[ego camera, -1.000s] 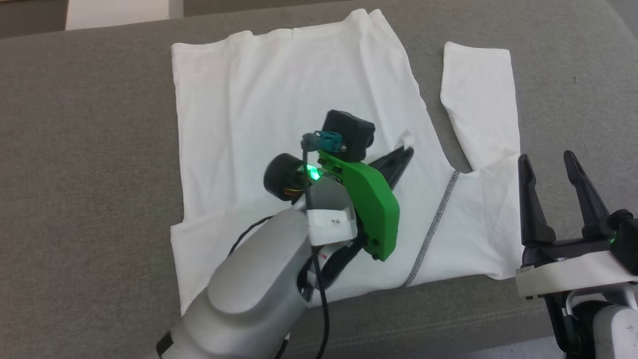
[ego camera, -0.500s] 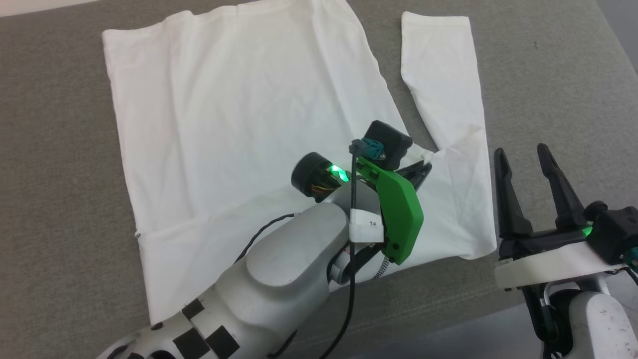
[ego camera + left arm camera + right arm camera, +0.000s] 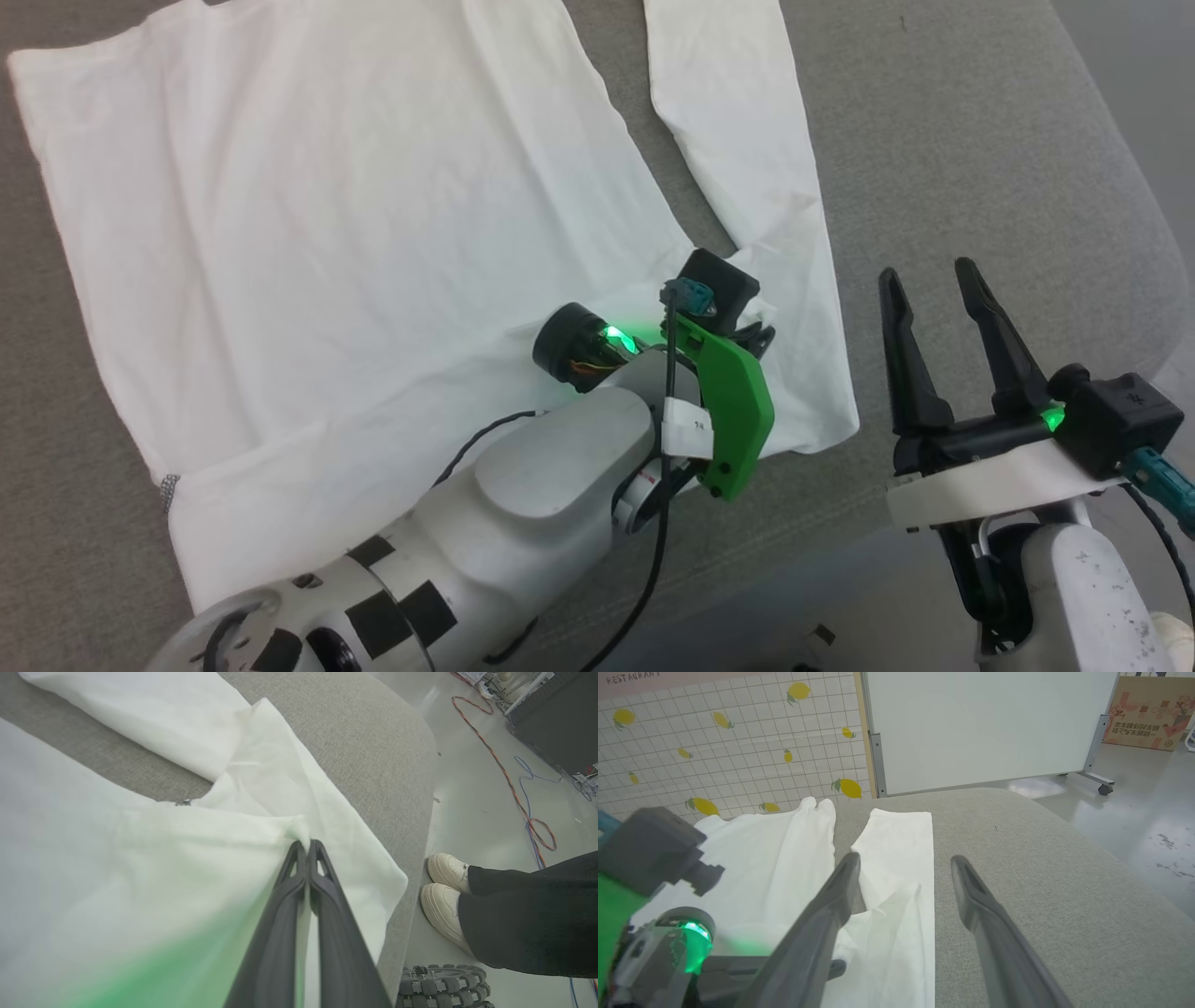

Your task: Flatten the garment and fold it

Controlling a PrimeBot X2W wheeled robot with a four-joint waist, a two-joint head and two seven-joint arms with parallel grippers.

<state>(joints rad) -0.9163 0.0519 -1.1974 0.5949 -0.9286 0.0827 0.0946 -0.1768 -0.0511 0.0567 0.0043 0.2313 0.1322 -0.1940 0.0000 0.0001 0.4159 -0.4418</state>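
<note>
Head view: the garment (image 3: 327,233) lies spread over the grey cushion (image 3: 980,140), its body reaching toward the far left corner and one sleeve (image 3: 738,121) pointing at the far edge. The left gripper (image 3: 761,336) sits where that sleeve meets the body. The right gripper (image 3: 924,275) hovers over bare cushion just beside the cloth's right border, fingers wide and empty.

Left wrist view: the fingers are pressed together on a small raised peak of cloth, soft creases fanning from it. A person's shoes (image 3: 444,896) stand on the floor past the cushion's rounded edge.

Right wrist view: the spread fingers frame the sleeve and bare cushion.

The fabric looks thin, light and limp. It will likely sag and drag rather than keep its shape, so a pinch at seams, hems or corners, with both grippers keeping it taut, seems best.
</note>
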